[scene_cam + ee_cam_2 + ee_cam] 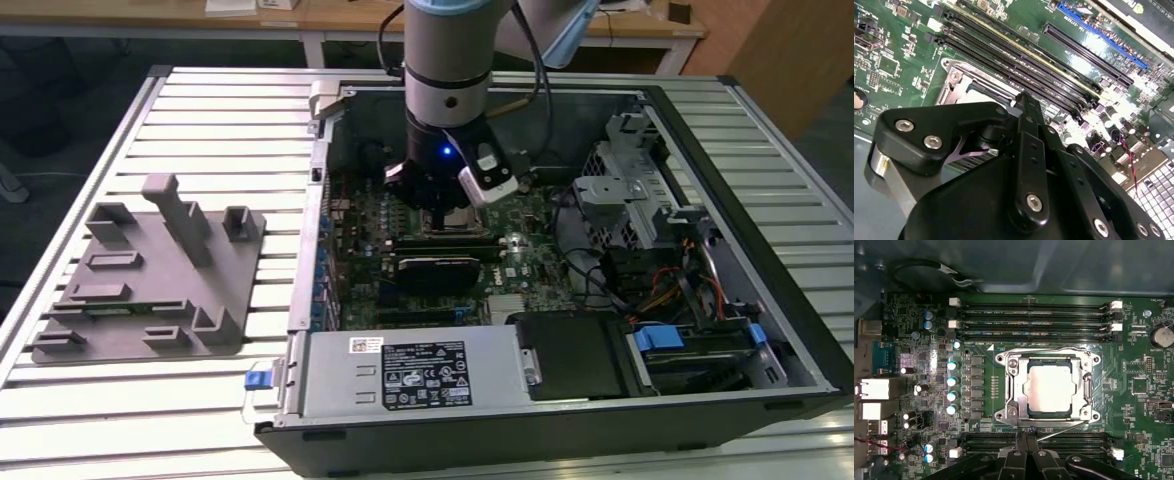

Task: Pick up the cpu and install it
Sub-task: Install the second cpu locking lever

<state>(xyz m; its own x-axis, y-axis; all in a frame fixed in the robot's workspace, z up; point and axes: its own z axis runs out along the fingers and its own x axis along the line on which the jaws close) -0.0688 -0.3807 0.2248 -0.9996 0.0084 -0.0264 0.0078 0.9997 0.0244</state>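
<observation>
The cpu lies flat inside the square socket on the green motherboard, its silvery top framed by the metal bracket, which suggests it is already seated there. The gripper hangs just beside the socket, over the memory slots; its fingers appear drawn together with nothing between them, though I cannot tell for certain. In the exterior view the arm reaches down into the open computer case, while the grey tray sits well apart.

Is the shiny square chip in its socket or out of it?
In. In the first wrist view the small flat silvery-grey square cpu lies level inside the square metal-framed socket on the green motherboard.
</observation>
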